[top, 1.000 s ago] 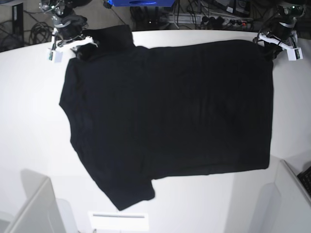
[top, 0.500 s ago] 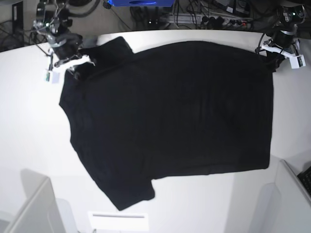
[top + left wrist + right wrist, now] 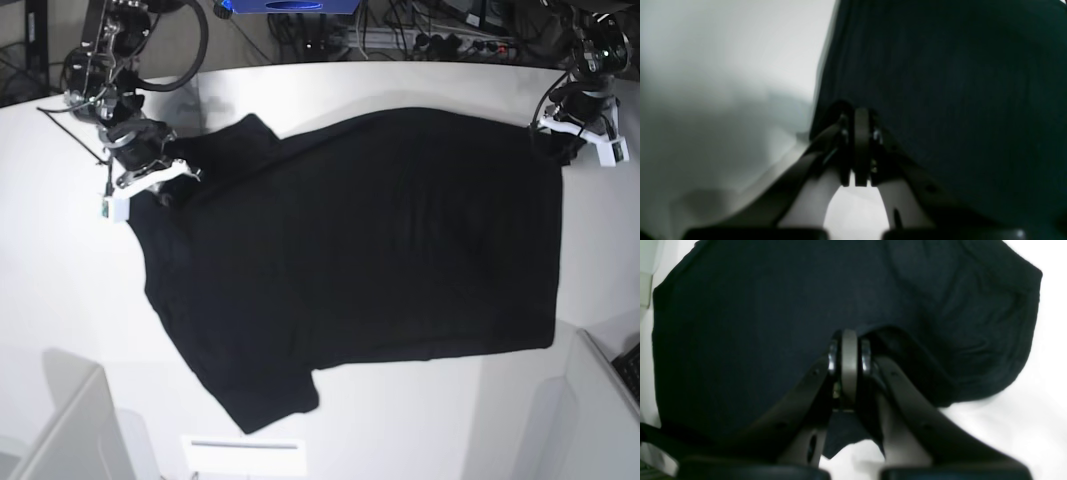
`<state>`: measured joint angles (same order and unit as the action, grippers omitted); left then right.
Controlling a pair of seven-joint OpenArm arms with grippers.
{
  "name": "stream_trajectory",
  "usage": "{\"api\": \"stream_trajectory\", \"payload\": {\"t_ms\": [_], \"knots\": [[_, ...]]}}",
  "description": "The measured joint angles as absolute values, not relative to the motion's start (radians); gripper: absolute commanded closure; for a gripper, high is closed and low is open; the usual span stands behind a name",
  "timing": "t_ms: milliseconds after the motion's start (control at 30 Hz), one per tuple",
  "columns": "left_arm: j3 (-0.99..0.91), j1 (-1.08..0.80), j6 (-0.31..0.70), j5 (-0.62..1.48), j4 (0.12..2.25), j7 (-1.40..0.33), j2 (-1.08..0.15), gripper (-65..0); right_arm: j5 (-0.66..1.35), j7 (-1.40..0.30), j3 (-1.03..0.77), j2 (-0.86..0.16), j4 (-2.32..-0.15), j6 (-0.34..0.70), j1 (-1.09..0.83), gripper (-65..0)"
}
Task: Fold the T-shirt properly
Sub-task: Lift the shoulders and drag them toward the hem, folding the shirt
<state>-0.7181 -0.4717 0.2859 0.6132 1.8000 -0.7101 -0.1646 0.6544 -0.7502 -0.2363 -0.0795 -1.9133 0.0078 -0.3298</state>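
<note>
the t-shirt [image 3: 360, 270] is held up at its far side, only its near part lying on the white desk [image 3: 60, 300], plain black side up, no print visible. it runs lengthwise across the base view: shoulders and sleeves toward that view's left, hem toward its right. one sleeve points to the near edge of the desk at lower left; the other sleeve sits at the far left, by the right arm.

right pincer [image 3: 160, 185]: at the far-left shoulder of the shirt. right wrist view shows the right pincer [image 3: 848, 353] with jaws brought together, a fold of black cloth clamped between them. the fabric rises in a small arch right behind the tips, and the sleeve [image 3: 990, 333] bunches in soft wrinkles to that view's right, its rounded edge resting on the desk [image 3: 1033, 426].

left pincer [image 3: 572, 135]: at the far-right corner of the shirt, at the hem. left wrist view is blurred; the left pincer [image 3: 858, 146] has its jaws closed tight with no gap visible, tips sitting on the shirt's edge [image 3: 826, 83]. black cloth fills that view's right side, bare desk [image 3: 723, 66] its left. it looks clamped on the hem corner, though the cloth inside the jaws is hard to make out through the blur.

in the base view the far edge of the shirt slopes from the right pincer across to the left pincer; the near hem corner lies flat at lower right.
</note>
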Motion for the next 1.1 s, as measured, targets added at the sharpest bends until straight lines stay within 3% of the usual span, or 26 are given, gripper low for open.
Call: {"api": "stream_trajectory", "payload": {"t_ms": [567,800,1100], "knots": [[-0.718,-0.388,0.284,0.557,1.793,-0.708,-0.165,0.0,0.655,-0.75,-0.236,-0.082,-1.753,0.007,-0.17,0.0],[-0.634,-0.307,0.293,0.35,1.789,-0.775,-0.158,0.0,0.658,-0.745,-0.236,-0.082,-1.71,0.008,-0.104,0.0],[-0.636,-0.236,0.287,0.323,1.789,-0.782,-0.161,0.0,0.655,-0.747,-0.236,-0.083,-1.621,0.008,-0.052,0.0]]}}
